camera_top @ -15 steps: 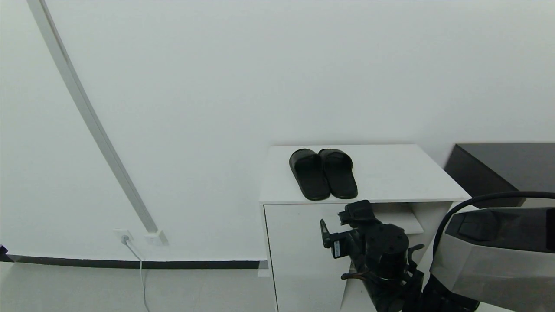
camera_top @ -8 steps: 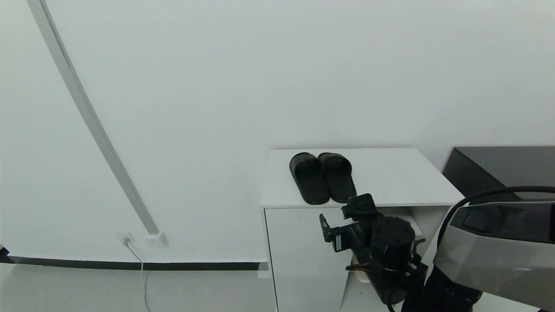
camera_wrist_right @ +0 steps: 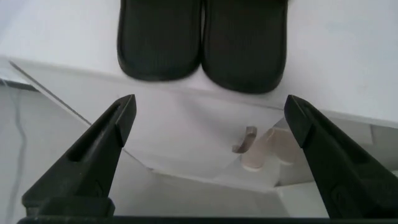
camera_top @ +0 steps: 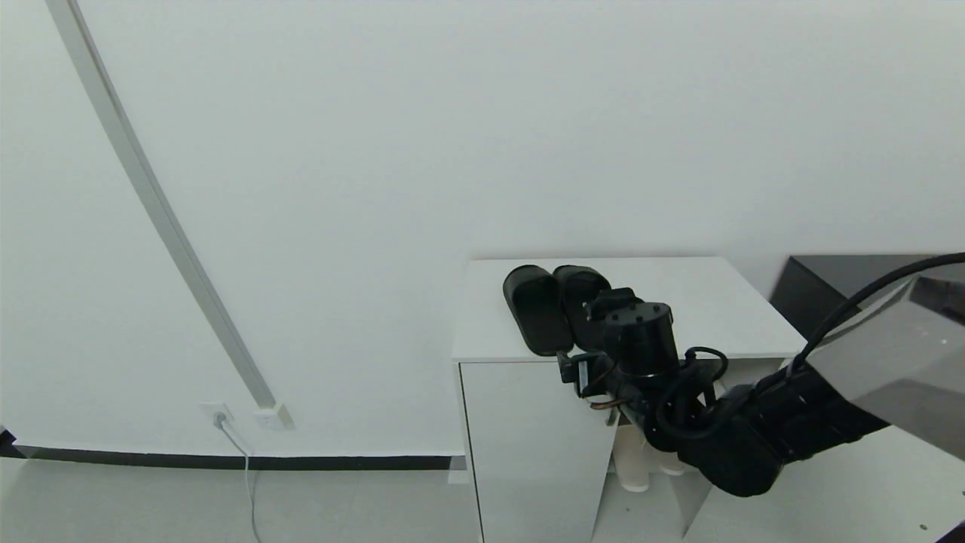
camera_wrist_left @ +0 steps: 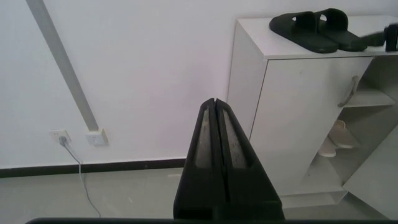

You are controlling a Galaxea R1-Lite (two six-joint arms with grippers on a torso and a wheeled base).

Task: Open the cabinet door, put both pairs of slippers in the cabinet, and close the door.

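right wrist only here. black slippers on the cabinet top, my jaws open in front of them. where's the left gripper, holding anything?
Observer: Left gripper is shut on nothing. It is off the cabinet's left side, pointing toward it.
Operator: second pair?
Observer: Pale slippers are already inside the cabinet, low down in its open right half.
Operator: anything right of the cabinet?
Observer: A black table stands just right of it, against the wall.
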